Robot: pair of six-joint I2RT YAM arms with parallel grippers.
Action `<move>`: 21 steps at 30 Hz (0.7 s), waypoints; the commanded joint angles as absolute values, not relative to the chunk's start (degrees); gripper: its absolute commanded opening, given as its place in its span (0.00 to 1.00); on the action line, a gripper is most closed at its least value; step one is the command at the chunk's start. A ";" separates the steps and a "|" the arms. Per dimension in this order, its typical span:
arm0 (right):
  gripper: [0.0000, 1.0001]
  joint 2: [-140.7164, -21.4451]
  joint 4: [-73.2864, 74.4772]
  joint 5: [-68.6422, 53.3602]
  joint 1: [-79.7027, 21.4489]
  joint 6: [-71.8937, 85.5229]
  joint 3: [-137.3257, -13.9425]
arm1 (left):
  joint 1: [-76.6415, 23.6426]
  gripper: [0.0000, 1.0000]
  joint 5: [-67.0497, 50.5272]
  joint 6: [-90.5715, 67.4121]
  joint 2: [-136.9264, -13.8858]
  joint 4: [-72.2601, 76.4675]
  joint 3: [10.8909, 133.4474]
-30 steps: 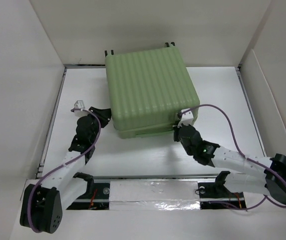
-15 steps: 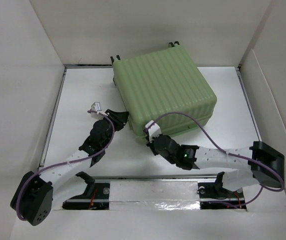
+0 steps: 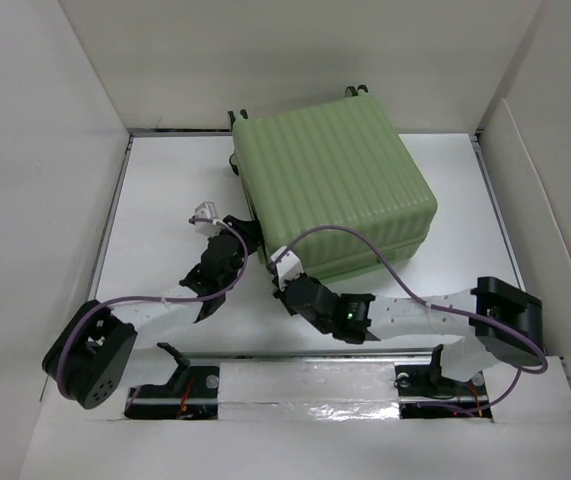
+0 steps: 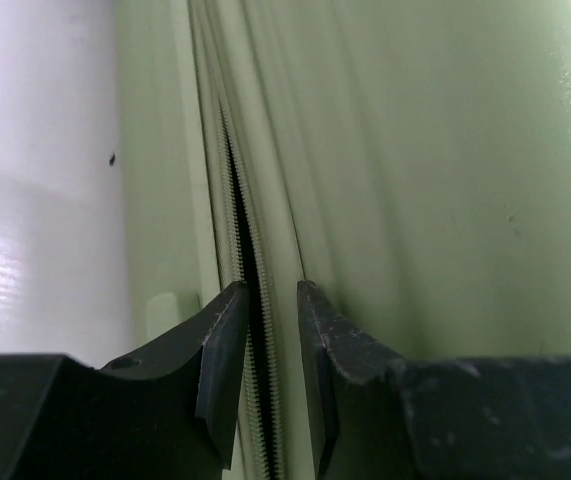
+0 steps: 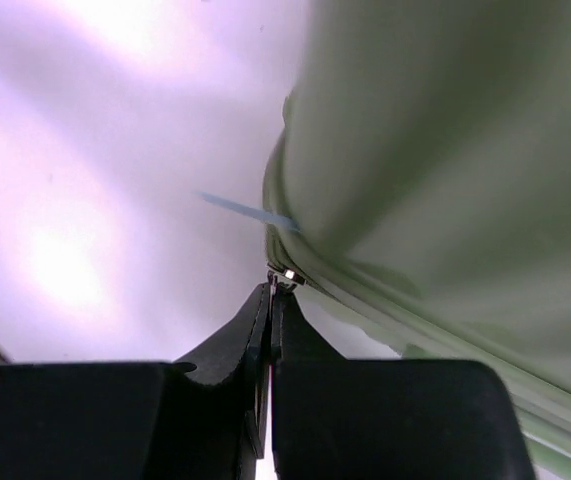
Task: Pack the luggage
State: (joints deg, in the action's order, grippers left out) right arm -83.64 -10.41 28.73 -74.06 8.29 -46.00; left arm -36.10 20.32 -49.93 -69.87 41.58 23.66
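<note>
My right claw [image 5: 271, 292] is pinched tight on the little zipper tab [image 5: 287, 275], right at its tips, at the near corner of the luggage [image 3: 330, 185]. Just past the tab, a thin bit of blue [image 5: 245, 212] pokes out of the seam (the lining, I think). My left claw [image 4: 270, 300] has its two fingers a little apart, one on each side of the zipper [image 4: 237, 200]. I cannot see that it grips anything. Ahead of that claw the zipper shows a dark gap, so that side is not yet zipped. Beyond both claws the green luggage lies flat on the white table [image 3: 155, 200] with its lid down. Its small wheels [image 3: 237, 118] sit on the side far from my claws. So I think the packing is nearly done, because the lid is already closed. What is left is to run the tab along the seam until the gap is gone (and tuck that blue bit in first).
</note>
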 commanded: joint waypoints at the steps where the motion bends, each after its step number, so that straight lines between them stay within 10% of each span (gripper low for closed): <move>1: 0.00 -86.30 -36.91 14.06 -83.50 13.53 -55.98 | -44.46 0.25 11.07 -51.59 -74.26 47.89 26.36; 9: 0.00 -74.94 -45.96 21.16 -83.50 15.72 -39.97 | -44.13 0.41 15.73 -52.03 -69.55 45.72 25.67; 13: 0.00 -60.44 -34.75 24.78 -83.50 20.03 -29.02 | -33.70 0.64 14.25 -52.03 -59.80 39.66 24.17; 21: 0.00 -39.83 -10.91 22.85 -83.50 22.06 -25.58 | -14.71 0.76 3.46 -52.47 -65.00 31.99 38.37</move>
